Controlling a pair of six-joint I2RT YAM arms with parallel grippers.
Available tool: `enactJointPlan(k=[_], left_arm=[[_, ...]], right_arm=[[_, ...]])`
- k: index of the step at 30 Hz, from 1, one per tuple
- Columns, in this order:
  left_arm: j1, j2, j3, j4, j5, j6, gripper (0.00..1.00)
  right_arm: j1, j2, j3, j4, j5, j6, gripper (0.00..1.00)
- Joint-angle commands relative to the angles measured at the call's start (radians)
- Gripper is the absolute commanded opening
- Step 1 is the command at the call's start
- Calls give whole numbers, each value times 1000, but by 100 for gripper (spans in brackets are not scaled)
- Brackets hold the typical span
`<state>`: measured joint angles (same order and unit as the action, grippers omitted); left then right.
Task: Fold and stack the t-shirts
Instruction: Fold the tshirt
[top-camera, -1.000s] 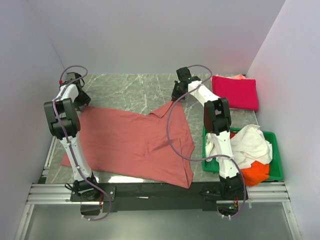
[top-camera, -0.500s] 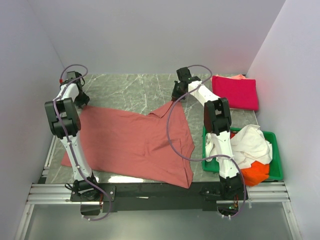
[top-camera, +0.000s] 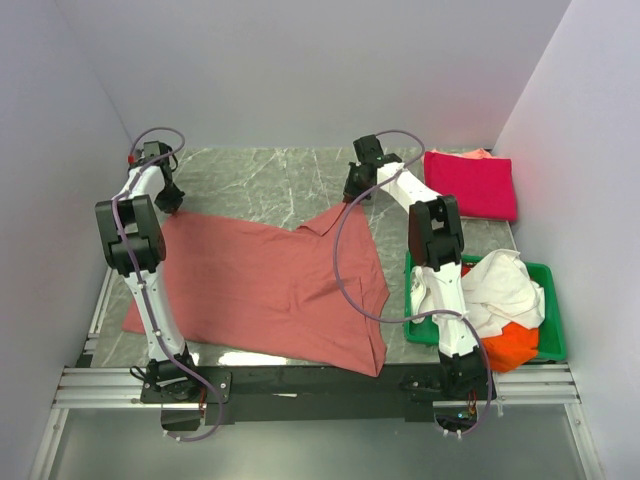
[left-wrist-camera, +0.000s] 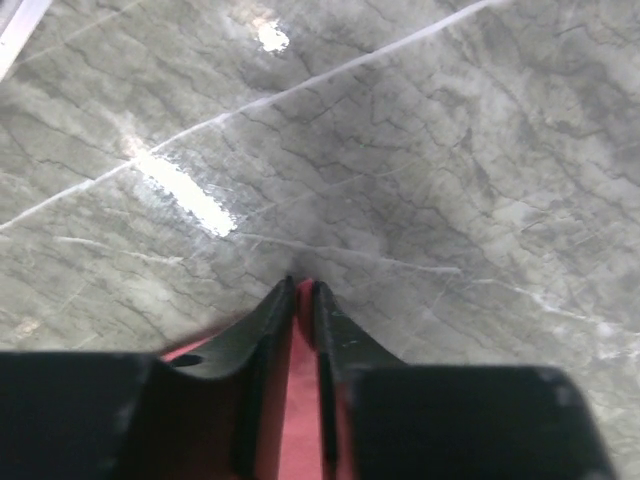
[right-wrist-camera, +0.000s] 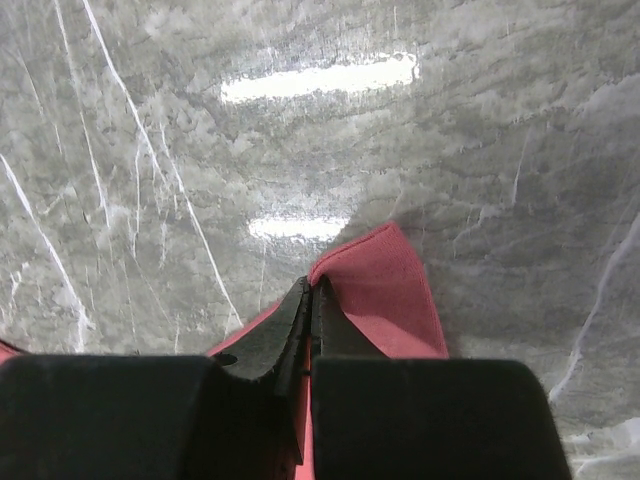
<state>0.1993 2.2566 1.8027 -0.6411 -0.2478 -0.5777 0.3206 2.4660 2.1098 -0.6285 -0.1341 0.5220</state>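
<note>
A large dusty salmon-red t-shirt (top-camera: 270, 285) lies spread on the marble table. My left gripper (top-camera: 172, 207) is at the shirt's far left corner. In the left wrist view its jaws (left-wrist-camera: 303, 285) are nearly together, with red cloth (left-wrist-camera: 300, 400) pinched between them. My right gripper (top-camera: 352, 197) is at the far right corner, shut on a raised fold of the same shirt (right-wrist-camera: 385, 290), its tips (right-wrist-camera: 312, 283) pressed together. A folded crimson-pink t-shirt (top-camera: 472, 183) lies at the back right. A white t-shirt (top-camera: 500, 285) and an orange one (top-camera: 510, 345) sit crumpled in the tray.
The green plastic tray (top-camera: 552, 300) stands at the right beside the right arm's base. Grey walls enclose the table at the left, back and right. Bare marble (top-camera: 270, 180) runs along the back between the two grippers.
The left jaws have narrowed onto the shirt's corner, and the left wrist has shifted slightly to the right. The right arm and the shirt have not moved.
</note>
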Motion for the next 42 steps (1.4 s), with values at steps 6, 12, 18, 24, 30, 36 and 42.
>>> enactJointPlan(k=[6,12,18,24,30,36,42], left_arm=[[-3,35,38,-31,-33,35,1],[-3,64,104,-45,-25,67,1],[-12,72,176,-32,70,68,0],[-27,80,244,26,214,29,0],[-29,89,316,84,312,-20,0],[-28,12,187,124,311,48,0],[-29,-72,43,129,251,144,0]], right_arm=[[-11,-50,-25,-59,22,-5,0],[-51,-71,24,-77,7,44,0],[-84,-59,134,-105,-4,70,0],[-132,-35,252,-109,-16,108,0],[-173,-74,279,-89,-16,122,0],[-172,-153,179,-123,-32,124,0],[-153,-329,-52,-148,-33,131,0]])
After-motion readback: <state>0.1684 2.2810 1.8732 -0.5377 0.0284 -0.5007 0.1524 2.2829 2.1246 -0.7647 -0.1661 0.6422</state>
